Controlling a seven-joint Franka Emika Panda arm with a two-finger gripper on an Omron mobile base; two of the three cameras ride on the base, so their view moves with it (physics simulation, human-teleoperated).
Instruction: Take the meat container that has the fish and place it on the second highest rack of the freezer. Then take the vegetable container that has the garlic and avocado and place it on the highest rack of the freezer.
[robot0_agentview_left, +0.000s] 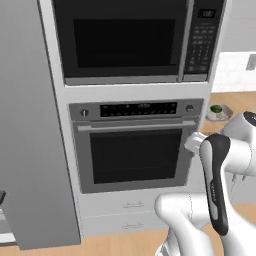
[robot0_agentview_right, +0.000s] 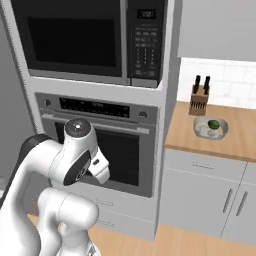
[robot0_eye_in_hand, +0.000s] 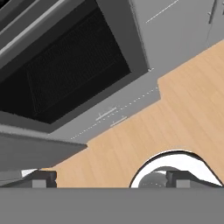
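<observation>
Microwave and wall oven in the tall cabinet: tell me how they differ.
The microwave sits above; the wall oven sits below it. The microwave's keypad and display run down its right side, while the oven's control strip runs across its top with a knob at each end. The oven has a long horizontal bar handle; I can't make out one on the microwave. Both have dark glass windows in grey frames, and both doors are closed.

No readable text. Black microwave keypad panel (robot0_agentview_right: 145, 47) above the steel wall oven (robot0_agentview_right: 100, 142): display digits and button marks blurred. Oven's dark display strip (robot0_agentview_left: 138, 109): light marks, illegible.
</observation>
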